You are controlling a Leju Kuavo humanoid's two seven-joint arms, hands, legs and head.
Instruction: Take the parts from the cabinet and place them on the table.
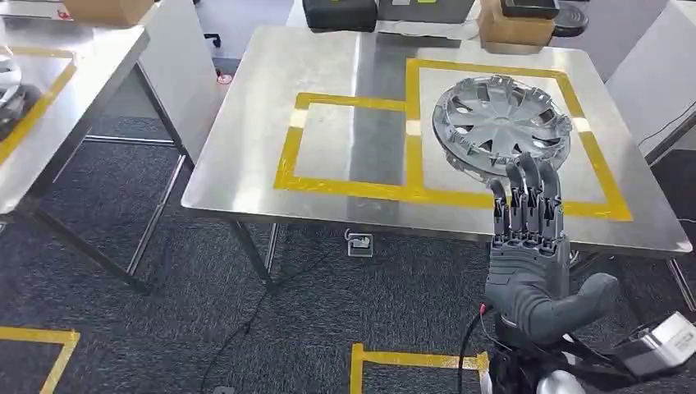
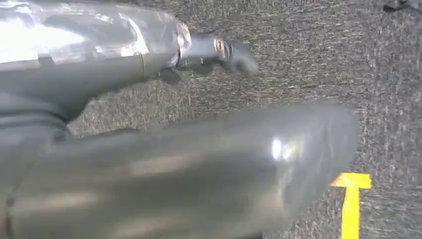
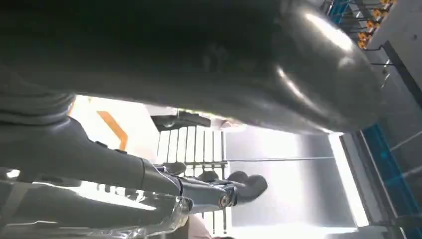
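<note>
Lying flat inside the yellow tape rectangle [image 1: 603, 176], the silver spoked plastic wheel cover [image 1: 502, 123] is sitting released; right hand [image 1: 529, 246], fingers straight and empty, is hovering beside it.

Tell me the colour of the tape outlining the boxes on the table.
Yellow tape; head view shows it best.

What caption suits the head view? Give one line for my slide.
Right hand, fingers extended, at the near rim of a silver hubcap lying inside the yellow-taped square on the steel table.
</note>
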